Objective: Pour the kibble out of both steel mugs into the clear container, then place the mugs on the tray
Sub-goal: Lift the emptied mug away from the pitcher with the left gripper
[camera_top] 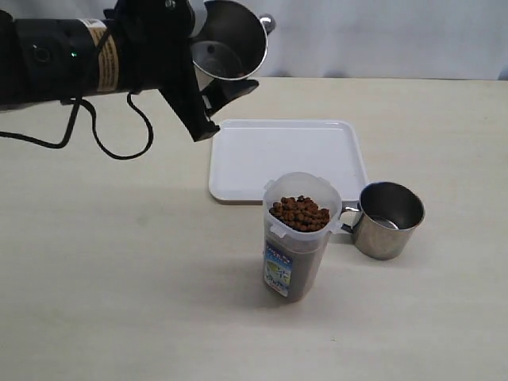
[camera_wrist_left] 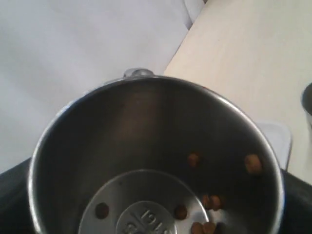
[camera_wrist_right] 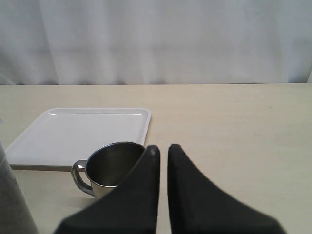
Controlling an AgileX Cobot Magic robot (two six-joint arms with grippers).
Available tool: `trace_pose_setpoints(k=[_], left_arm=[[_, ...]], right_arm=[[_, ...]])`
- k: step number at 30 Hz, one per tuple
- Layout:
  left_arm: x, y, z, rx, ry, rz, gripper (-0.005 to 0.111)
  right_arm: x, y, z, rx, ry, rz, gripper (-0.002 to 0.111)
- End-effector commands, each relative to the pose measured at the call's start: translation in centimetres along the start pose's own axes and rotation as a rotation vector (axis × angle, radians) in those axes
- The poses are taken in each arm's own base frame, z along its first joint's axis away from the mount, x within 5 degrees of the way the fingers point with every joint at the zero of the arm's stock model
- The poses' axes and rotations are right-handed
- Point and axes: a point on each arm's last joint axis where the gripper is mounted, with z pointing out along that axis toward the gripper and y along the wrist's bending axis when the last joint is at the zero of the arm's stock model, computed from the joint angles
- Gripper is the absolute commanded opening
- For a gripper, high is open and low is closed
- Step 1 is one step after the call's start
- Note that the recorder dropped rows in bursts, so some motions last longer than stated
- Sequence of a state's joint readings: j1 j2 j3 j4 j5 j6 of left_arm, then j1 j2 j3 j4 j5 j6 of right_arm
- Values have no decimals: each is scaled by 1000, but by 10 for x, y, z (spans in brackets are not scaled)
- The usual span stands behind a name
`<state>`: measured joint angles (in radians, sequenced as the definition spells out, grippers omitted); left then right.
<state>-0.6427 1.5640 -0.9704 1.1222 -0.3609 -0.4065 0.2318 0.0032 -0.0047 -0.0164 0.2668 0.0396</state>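
Note:
My left gripper [camera_top: 228,107] is shut on a steel mug [camera_top: 230,40], held tilted high above the far edge of the white tray [camera_top: 262,151]. In the left wrist view this mug [camera_wrist_left: 146,126] fills the frame, with a few kibble pellets [camera_wrist_left: 209,201] left inside. The clear container [camera_top: 300,238] stands in front of the tray, filled with kibble [camera_top: 300,213] nearly to its rim. Beside it on the right, a second steel mug [camera_top: 386,220] stands upright on the table. My right gripper [camera_wrist_right: 163,151] is shut and holds nothing, with that mug [camera_wrist_right: 109,168] just beyond its fingers and the tray [camera_wrist_right: 73,131] behind.
A black cable [camera_top: 119,135] hangs in a loop from the left arm over the table. A white curtain [camera_wrist_right: 161,39] closes off the far table edge. The container's side [camera_wrist_right: 12,204] shows at the edge of the right wrist view.

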Motion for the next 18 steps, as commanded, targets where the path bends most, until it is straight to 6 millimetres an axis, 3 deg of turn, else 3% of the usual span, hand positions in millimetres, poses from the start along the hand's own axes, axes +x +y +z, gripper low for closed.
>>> trace_pose_setpoints(k=[1, 5, 9, 18], left_arm=[[40, 8, 23, 50, -9, -176, 0], [70, 21, 41, 96, -4, -341, 0], [88, 29, 63, 184, -4, -458, 0], [135, 10, 117, 337, -15, -563, 0]], right_arm=[[1, 0, 0, -3, -3, 1, 4], [1, 0, 0, -3, -3, 1, 4], [1, 0, 0, -3, -3, 1, 4], [1, 0, 0, -3, -3, 1, 4]])
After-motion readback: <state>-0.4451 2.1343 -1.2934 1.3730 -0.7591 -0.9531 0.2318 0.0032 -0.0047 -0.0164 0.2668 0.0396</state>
